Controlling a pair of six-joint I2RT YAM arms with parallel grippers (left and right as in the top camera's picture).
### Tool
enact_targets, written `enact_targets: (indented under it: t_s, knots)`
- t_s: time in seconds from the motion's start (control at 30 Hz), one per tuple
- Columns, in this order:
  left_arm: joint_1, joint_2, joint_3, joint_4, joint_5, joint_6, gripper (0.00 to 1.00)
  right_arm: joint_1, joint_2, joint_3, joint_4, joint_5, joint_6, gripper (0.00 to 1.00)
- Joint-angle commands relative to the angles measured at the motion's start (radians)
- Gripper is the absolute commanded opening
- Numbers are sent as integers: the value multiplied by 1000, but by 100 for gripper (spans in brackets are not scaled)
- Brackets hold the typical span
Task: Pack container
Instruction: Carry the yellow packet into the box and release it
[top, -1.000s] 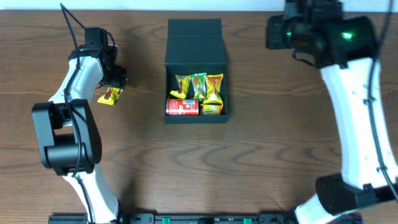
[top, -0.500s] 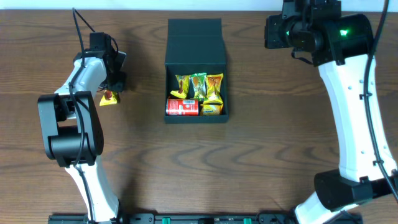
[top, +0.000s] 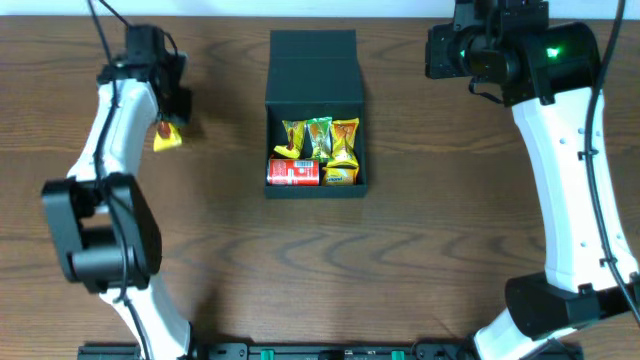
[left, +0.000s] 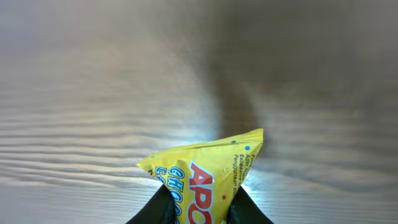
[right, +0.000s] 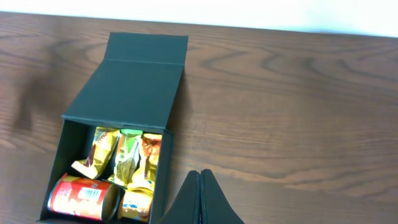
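Note:
The container (top: 313, 62) is a matte black box with its flap lid folded back, at the table's middle. Inside lie several snack packets (top: 320, 140) and a red can (top: 293, 172). My left gripper (left: 200, 202) is shut on a yellow snack packet (left: 205, 165), pinched between both fingers and held above the wood. Overhead, that yellow packet (top: 167, 137) hangs under the left gripper (top: 172, 115), well left of the box. My right gripper (right: 200, 174) is shut and empty, hovering right of the container (right: 140, 81), whose red can (right: 84, 198) shows at its near end.
Dark brown wooden table (top: 320, 270) all around the box. The right arm's white links (top: 570, 190) run down the right side, the left arm's (top: 110, 150) down the left. The table's far edge (right: 280, 28) meets a white wall.
My left gripper has closed on the yellow packet and carried it up off the wood, slightly toward the far edge. The right arm has not moved.

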Motion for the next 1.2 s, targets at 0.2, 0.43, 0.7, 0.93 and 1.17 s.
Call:
enact_targets:
  t_s: [0.2, 0.43, 0.7, 0.93, 1.17]
  knots:
    - [-171, -131, 67, -47, 99, -243, 12, -34, -8, -1, -62, 68, -14, 1]
    - [-377, -87, 66, -33, 0, -327, 15, -186, -113, -1, -134, 59, -41, 1]
    - [-440, 60, 66, -12, 4, -391, 14, -292, -176, -1, -186, -8, -67, 2]
    - [-446, 88, 66, 15, 31, -465, 15, -291, -176, -1, -185, -8, -67, 1]
    - [-460, 118, 65, -30, 30, -497, 15, -291, -176, -1, -185, -8, -67, 2]
